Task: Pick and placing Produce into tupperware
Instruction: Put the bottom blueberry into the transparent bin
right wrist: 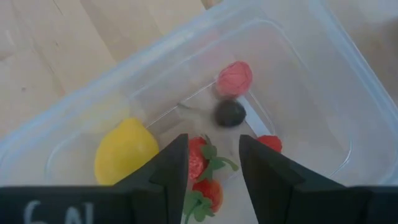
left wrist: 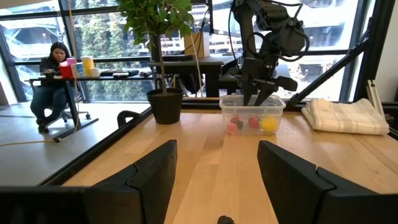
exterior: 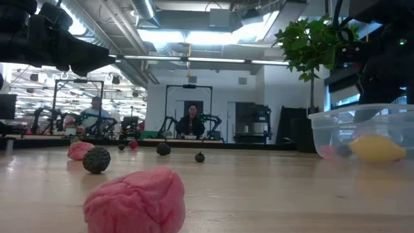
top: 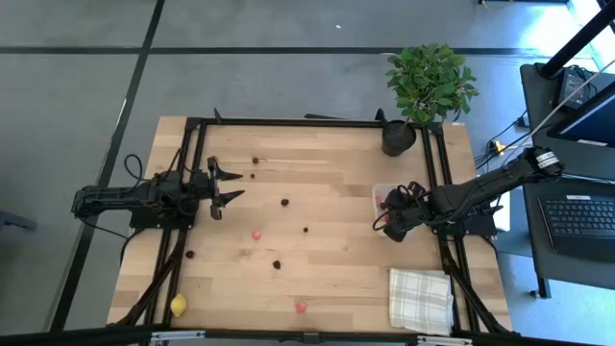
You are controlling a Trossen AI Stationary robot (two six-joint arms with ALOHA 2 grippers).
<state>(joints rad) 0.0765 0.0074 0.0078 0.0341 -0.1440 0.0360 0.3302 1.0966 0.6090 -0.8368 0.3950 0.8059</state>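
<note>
Wooden worktop (top: 327, 259) w/ berries scattered mid-surface. R tool (right wrist: 212, 163) hangs over clear tub (right wrist: 298, 81), fingers apart, nothing held; lemon (right wrist: 124, 149), strawberries (right wrist: 198, 155) already inside, so prob. a drop position. L tool (top: 228, 186) wide, idle at worktop's left.

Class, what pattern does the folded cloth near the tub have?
White with a faint check; the cloth shows best in the high view.

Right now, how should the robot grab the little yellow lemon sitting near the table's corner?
Probably straight down from above, pinching the lemon across its narrow middle. It lies alone on the bare wood, nothing touching it. The open left tool is nearer than the right tool over the tub.
</note>
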